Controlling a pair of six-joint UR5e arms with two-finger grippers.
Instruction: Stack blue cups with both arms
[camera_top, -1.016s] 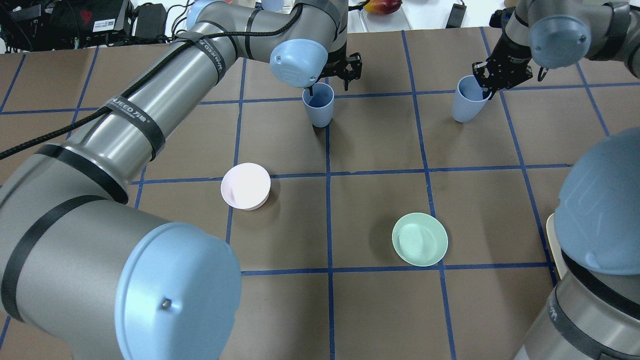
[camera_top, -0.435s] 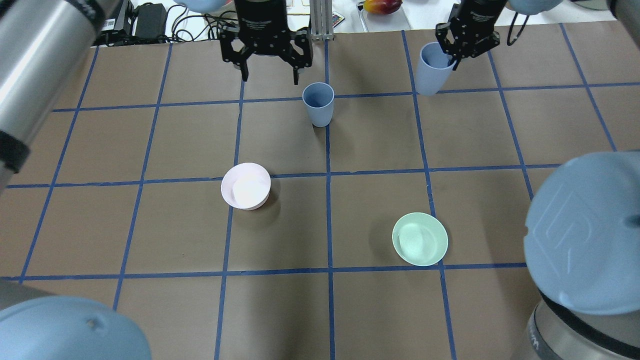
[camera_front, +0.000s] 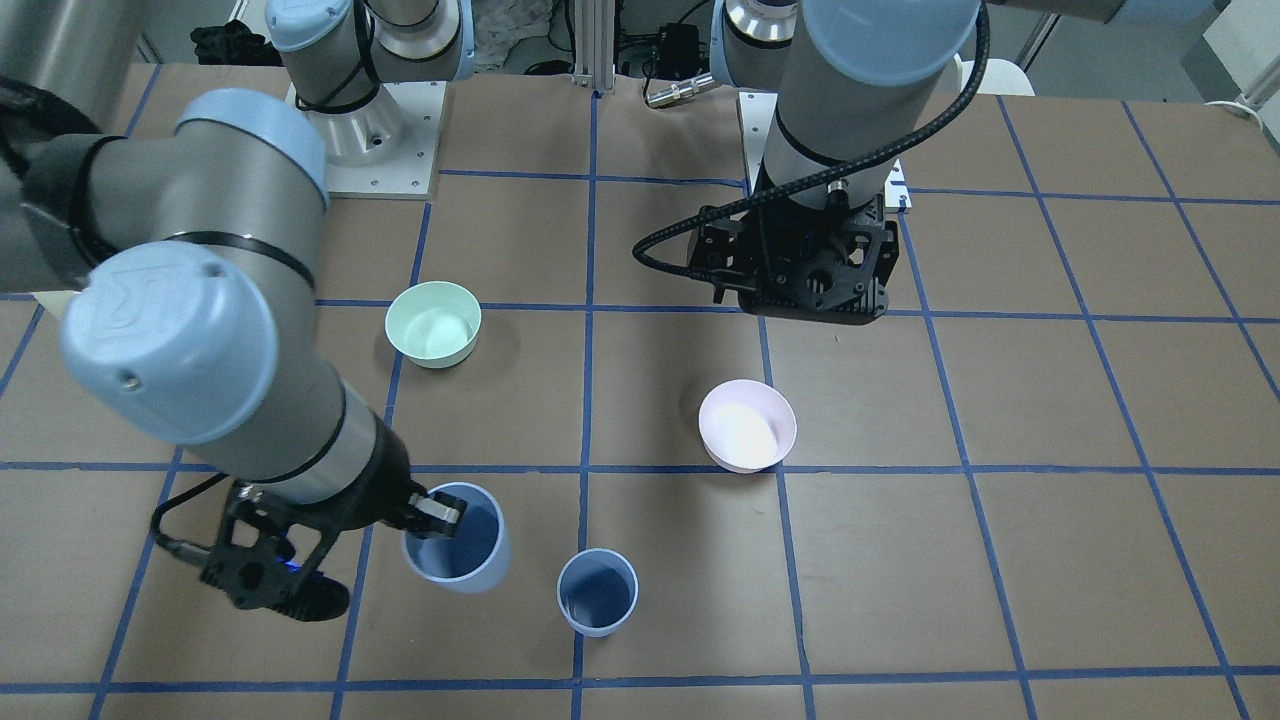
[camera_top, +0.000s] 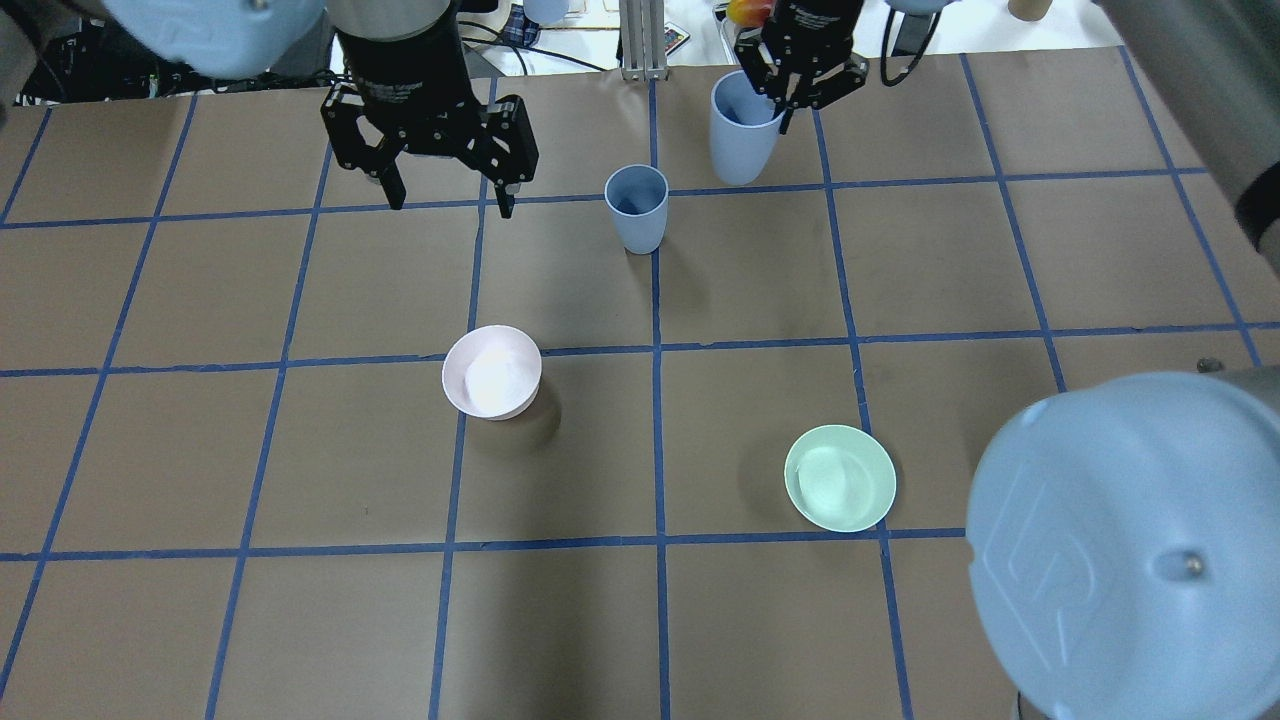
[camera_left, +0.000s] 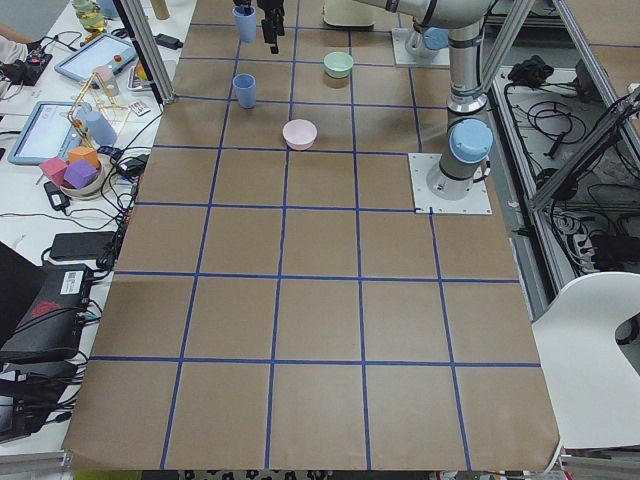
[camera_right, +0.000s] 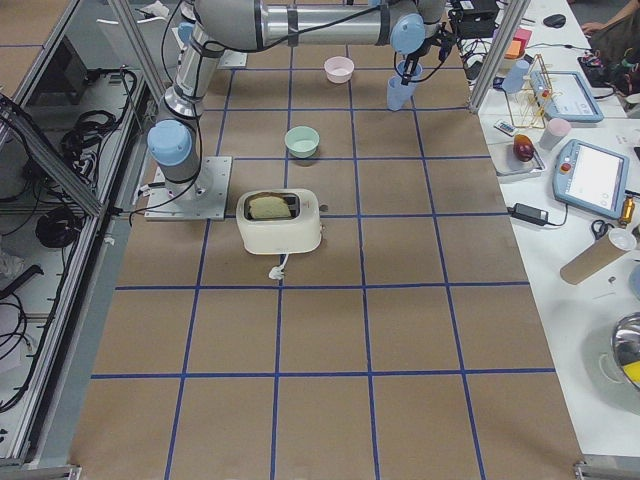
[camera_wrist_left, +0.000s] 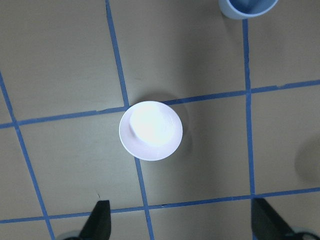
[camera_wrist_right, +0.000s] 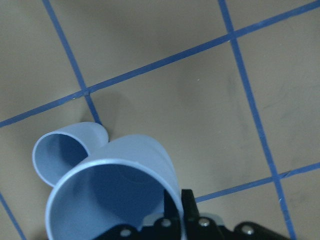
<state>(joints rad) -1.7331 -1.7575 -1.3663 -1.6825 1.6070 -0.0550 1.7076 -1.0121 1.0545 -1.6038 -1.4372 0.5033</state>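
Note:
One blue cup stands upright on the table's centre line, also seen in the front view. My right gripper is shut on the rim of the second blue cup and holds it in the air, up and to the right of the standing cup. In the right wrist view the held cup partly overlaps the standing cup below. My left gripper is open and empty, left of the standing cup. Its wrist view looks down on the pink bowl.
A pale pink bowl sits left of centre and a mint green bowl right of centre, both nearer the robot than the cups. A white toaster stands near the right arm's base. Clutter lies beyond the far edge.
My left gripper, open, has moved away from the standing cup to the left. My right gripper has carried its cup leftward, closer to the standing cup.

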